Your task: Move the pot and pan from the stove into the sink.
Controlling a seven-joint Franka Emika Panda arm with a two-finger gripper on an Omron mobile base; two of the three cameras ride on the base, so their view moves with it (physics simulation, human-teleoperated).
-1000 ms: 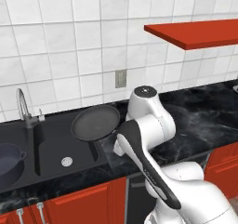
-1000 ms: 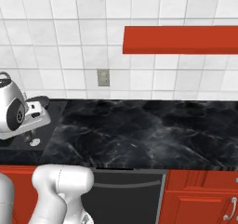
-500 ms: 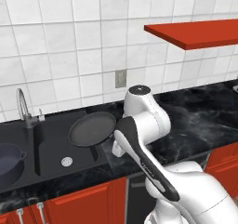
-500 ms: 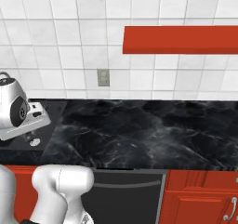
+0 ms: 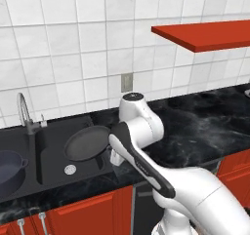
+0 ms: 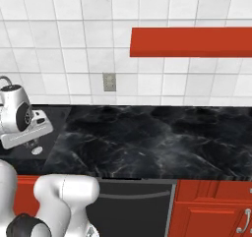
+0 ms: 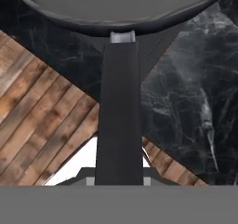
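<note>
White robot arm (image 5: 146, 127) with dark joints

The arm's shell is smooth, glossy white, made of thick rounded segments that swell into bulbous housings at each joint. In the left base view a dark band runs along the edge of the long forearm link, and a round dark grey cap tops the upright cylindrical joint. The lower segment broadens into a large pale dome near the bottom right corner. In the right base view the same arm (image 6: 17, 115) shows a round white housing with a black circular disc set in its side, a flat white hand piece, and a black rounded joint at the bottom left.
</note>
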